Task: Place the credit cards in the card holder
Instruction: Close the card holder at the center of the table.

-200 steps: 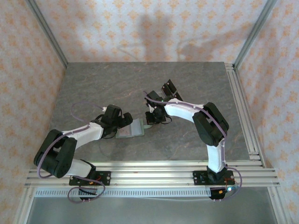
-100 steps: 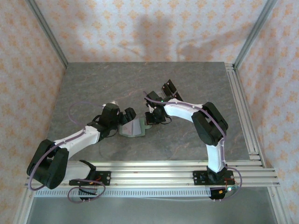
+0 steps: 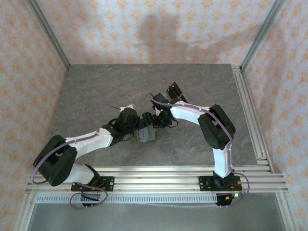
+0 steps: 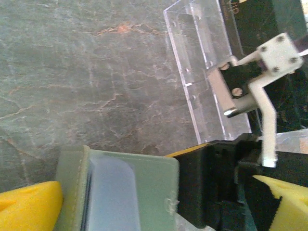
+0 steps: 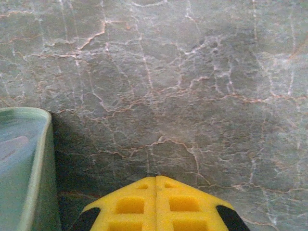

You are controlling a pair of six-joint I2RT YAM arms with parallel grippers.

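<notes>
— Yellow foam pads [image 4: 29,207] first: how does the left pincer [image 4: 159,192] stand?

— Released, spread wide. It straddles the card holder [image 4: 130,192]. One pad touches the holder's edge, and the other stands apart from it with something black between, so I would not call that a grasp.

— And the right pincer [image 5: 155,185]?

— Clenched on nothing, its two pads pressed together low over the desk [image 5: 192,86]. The holder's sage-green rim sits just beside it.

— Where is the holder, then?

— Near the middle of the desk, between the two pincers. From above it looks tipped up on an edge, not lying flat, though I cannot be sure.

— The credit cards?

— A pale grey-blue slab [image 4: 108,192] sits in the holder's mouth. It may be a card tucked in, or only the lining. I cannot tell which.

— So how far along?

— Late, I'd judge, if that slab is a card: the loading would be done or nearly so, leaving only to seat it and let the holder lie. If it is lining, the whole job is left.

— Count them.

— Two pincers, one card holder and one clear tray [image 4: 202,62] on the desk just beyond the holder. Of cards, one at most that I can make out.
</notes>
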